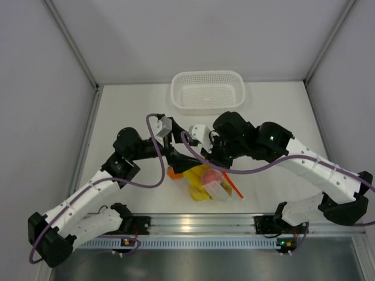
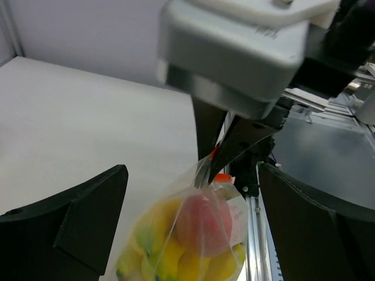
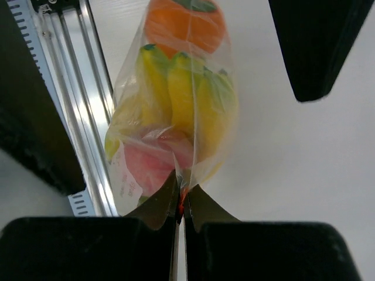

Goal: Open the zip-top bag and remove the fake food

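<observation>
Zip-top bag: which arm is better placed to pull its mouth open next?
Left, probably. The right gripper is shut on the zip-top bag at its zip edge; the left gripper is open, fingers either side of the bag, free to pinch a lip.

Light, top view: I read it as even and soft, falling from above. The table point(image 1: 129, 117) is bright, with faint shadows under the arms on either side of the bag point(image 1: 214, 186).
Glare: one white patch on the metal rail point(image 1: 187, 222), just below the bag.
Left wrist view: soft all over. The white housing point(image 2: 234, 52) above the bag is badly blurred and the toy fruit point(image 2: 202, 219) is smeared.
Right wrist view: sharper. There is sheen on the plastic, and the table right of the bag is washed out.
</observation>
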